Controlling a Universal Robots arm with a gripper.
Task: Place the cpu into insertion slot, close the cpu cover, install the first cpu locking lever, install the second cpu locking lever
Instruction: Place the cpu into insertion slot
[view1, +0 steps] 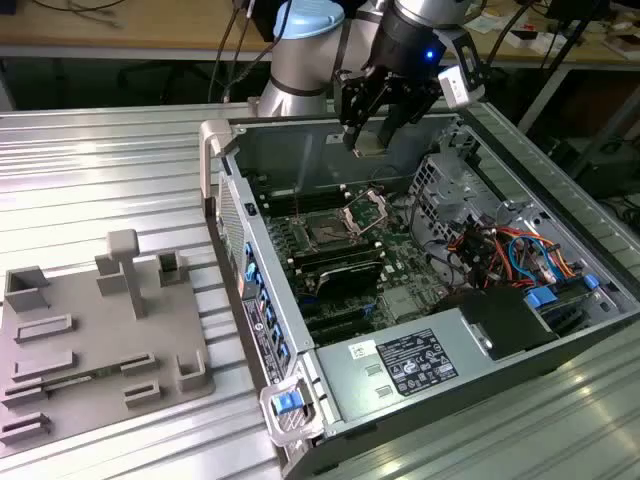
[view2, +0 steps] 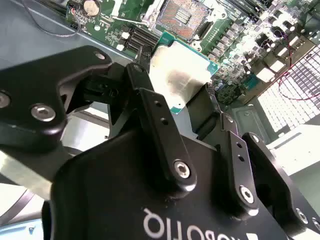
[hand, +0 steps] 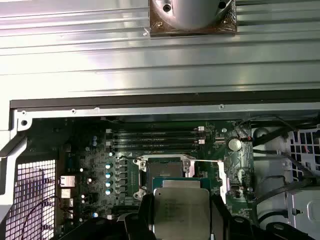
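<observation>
The tool (hand: 181, 217), closed on the cpu (view2: 176, 67), hangs over the computer case (view1: 340, 122) — insertion slot (view1: 328, 232) uncovered.

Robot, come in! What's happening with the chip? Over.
Status: gripper shut on the cpu. It hangs above the board, short of the insertion slot. Slot lies open.

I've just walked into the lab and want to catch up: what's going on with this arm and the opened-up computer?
The robot's claw is shut on the cpu, holding it in the air above the motherboard inside the open computer case. The insertion slot is bare, and the cpu cover looks tilted up beside it, so the chip is not yet seated.
</observation>
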